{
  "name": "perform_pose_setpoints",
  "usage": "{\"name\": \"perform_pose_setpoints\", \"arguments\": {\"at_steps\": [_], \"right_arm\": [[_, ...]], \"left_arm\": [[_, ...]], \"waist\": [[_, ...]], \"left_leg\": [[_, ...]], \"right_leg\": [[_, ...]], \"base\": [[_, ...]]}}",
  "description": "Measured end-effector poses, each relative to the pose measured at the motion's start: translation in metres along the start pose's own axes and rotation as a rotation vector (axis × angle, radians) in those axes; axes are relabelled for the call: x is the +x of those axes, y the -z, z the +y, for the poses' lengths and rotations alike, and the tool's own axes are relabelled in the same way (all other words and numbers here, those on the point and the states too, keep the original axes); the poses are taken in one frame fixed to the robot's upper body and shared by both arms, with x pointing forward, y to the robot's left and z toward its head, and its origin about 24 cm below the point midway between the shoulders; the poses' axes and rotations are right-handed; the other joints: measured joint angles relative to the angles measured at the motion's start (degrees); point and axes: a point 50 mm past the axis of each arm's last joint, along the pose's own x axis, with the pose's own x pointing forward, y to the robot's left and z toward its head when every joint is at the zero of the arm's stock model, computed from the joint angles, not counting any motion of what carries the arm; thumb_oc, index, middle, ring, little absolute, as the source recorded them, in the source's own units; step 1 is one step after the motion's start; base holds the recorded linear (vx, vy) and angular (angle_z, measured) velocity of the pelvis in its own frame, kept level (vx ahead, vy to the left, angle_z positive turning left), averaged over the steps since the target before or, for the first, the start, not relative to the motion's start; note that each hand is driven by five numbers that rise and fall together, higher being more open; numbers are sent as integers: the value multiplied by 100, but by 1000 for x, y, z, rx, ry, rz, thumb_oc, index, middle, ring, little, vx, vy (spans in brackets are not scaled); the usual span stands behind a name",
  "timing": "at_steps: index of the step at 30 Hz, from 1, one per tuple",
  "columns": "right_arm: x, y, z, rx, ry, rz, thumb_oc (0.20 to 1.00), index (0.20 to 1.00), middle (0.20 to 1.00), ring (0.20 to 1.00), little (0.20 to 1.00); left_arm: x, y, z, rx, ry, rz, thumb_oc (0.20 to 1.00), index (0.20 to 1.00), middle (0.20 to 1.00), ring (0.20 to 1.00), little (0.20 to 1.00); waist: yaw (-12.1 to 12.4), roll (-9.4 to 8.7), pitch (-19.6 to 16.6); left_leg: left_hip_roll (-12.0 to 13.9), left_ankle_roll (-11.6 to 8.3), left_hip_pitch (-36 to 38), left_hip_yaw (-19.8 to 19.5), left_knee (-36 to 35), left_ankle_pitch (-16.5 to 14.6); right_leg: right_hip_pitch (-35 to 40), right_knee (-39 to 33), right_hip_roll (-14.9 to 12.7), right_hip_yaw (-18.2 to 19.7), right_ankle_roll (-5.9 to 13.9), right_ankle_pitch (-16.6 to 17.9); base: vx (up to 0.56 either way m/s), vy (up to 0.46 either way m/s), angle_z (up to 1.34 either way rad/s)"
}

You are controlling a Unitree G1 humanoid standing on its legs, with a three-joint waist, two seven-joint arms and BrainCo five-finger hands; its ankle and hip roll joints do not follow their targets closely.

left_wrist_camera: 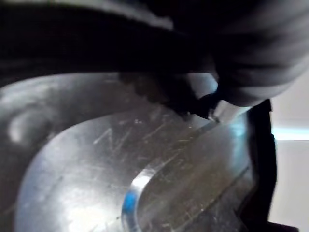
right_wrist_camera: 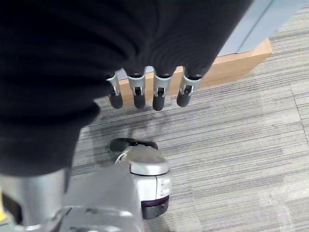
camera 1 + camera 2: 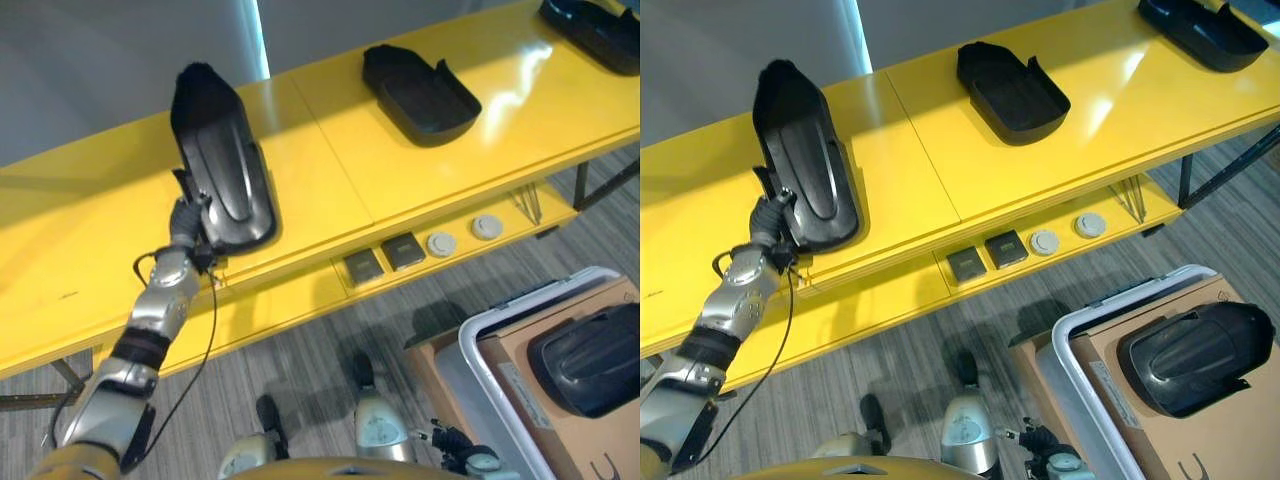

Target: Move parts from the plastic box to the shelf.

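Observation:
A long glossy black part is held in my left hand just over the yellow shelf, its near end at the shelf's front edge. My left hand is at that near end, thumb on top and fingers curled round its left edge; the left wrist view shows the part's shiny surface from very close. At the lower right stands the plastic box with a white rim, and another black part lies in it on a cardboard liner. My right hand hangs over the floor with straight fingers, holding nothing.
Two more black parts lie further right on the shelf. On the lower ledge sit two dark square pieces and two round discs. Bare yellow shelf stretches to the left of my left hand.

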Motion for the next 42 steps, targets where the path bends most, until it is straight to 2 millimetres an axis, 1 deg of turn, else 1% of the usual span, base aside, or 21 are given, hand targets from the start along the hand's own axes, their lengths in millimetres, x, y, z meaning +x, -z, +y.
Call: {"name": "perform_pose_setpoints", "arguments": {"at_steps": [3,7,8,9,10,11,12,13,14,17,21,25,30,32,34,36,38,42], "right_arm": [[1,-6,2,-11,-20,-15,1000,1000,1000,1000,1000],[2,-13,-1,-8,-19,-30,1000,1000,1000,1000,1000],[3,-16,-1,-5,-18,-37,1000,1000,1000,1000,1000],[4,-24,-1,3,-20,-56,1000,1000,1000,1000,1000],[4,-27,-2,2,-22,-61,1000,1000,1000,1000,1000],[5,-30,-2,1,-23,-68,1000,1000,1000,1000,1000],[5,-32,-2,1,-22,-71,1000,1000,1000,1000,1000],[6,-33,-3,2,-21,-72,1000,1000,1000,1000,1000],[6,-35,-3,3,-20,-73,1000,1000,1000,1000,1000],[7,-40,-3,28,-22,-84,1000,1000,1000,1000,1000],[8,-53,-4,35,-23,-112,1000,1000,1000,1000,1000],[9,-58,-4,33,-26,-118,1000,1000,1000,1000,1000],[9,-56,-2,32,-29,-97,1000,1000,1000,1000,1000],[9,-56,-2,33,-28,-97,1000,1000,1000,1000,1000],[9,-56,-2,33,-27,-97,1000,1000,1000,1000,1000],[10,-56,-2,38,-27,-93,1000,1000,1000,1000,1000],[11,-58,-2,74,-28,-96,1000,1000,1000,1000,1000],[11,-64,-3,107,-30,-122,1000,1000,1000,1000,1000]], "left_arm": [[4,-9,4,35,-35,-16,200,200,200,200,200],[9,-18,5,50,-51,-36,200,200,200,200,200],[11,-22,5,60,-58,-47,200,200,200,200,200],[15,-31,9,80,-73,-62,200,200,200,200,200],[17,-34,11,87,-81,-65,200,200,200,200,200],[18,-36,12,96,-85,-68,288,288,288,288,288],[20,-37,14,103,-93,-63,501,501,501,501,501],[21,-40,15,107,-99,-65,686,686,686,686,686],[22,-41,17,111,-110,-64,1000,1000,1000,1000,1000],[27,-45,18,122,-109,-59,1000,1000,1000,1000,1000],[31,-52,20,140,-97,-46,1000,1000,1000,1000,1000],[35,-59,18,142,-96,-46,1000,1000,1000,1000,1000],[36,-63,17,116,-101,-50,1000,1000,1000,1000,1000],[36,-69,12,57,-104,-68,1000,1000,1000,1000,1000],[36,-70,12,20,-107,-79,1000,1000,1000,1000,1000],[34,-73,6,-23,-107,-101,1000,1000,1000,1000,1000],[30,-74,0,22,-123,-136,1000,1000,1000,1000,1000],[26,-85,-5,168,-169,-194,1000,1000,1000,1000,1000]], "waist": [[-14,5,69],[27,11,180],[33,13,203],[42,16,287],[42,18,323],[39,21,361],[41,27,397],[42,34,426],[42,36,447],[46,50,500],[45,47,502],[61,38,530],[71,32,553],[101,27,605],[106,23,617],[149,16,622],[174,-21,648],[201,-70,738]], "left_leg": [[30,-16,-43,-2,0,19],[34,-21,-82,0,1,21],[34,-30,-123,0,1,22],[34,-74,-161,-1,1,56],[38,-74,-159,0,1,56],[41,-76,-160,0,1,57],[44,-76,-162,-2,1,56],[46,-77,-163,-3,1,56],[47,-77,-161,-2,1,55],[49,-82,-172,-7,1,58],[49,-82,-206,-8,1,58],[48,-95,-243,-12,1,69],[48,-98,-256,-15,1,68],[48,-96,-265,-23,1,70],[49,-99,-270,-29,1,74],[48,-99,-282,-47,1,75],[44,-59,-297,-86,1,117],[44,-65,-339,-167,3,143]], "right_leg": [[-42,0,35,-3,-11,-1],[-88,0,40,0,-22,6],[-128,0,39,0,-29,13],[-163,0,42,0,-32,27],[-162,0,46,1,-34,28],[-163,0,48,1,-34,28],[-166,0,50,0,-35,28],[-164,0,51,-1,-35,28],[-165,0,53,0,-35,28],[-169,0,54,-2,-36,28],[-203,0,54,-2,-42,24],[-232,0,54,-4,-37,31],[-242,1,55,-5,-41,27],[-244,1,53,-10,-40,28],[-245,1,54,-16,-40,29],[-244,1,50,-34,-42,27],[-240,2,49,-72,-49,31],[-232,2,55,-157,-71,42]], "base": [[-45,-62,-1],[-44,-35,-1],[-55,-32,1],[-56,-33,0],[-49,-29,0],[0,0,0],[0,0,0],[-30,-30,0],[-33,-23,0],[-11,-9,0],[0,0,0],[0,0,0],[0,0,0],[0,0,0],[0,0,0],[7,-4,2],[2,-14,8],[-4,-22,11]]}}
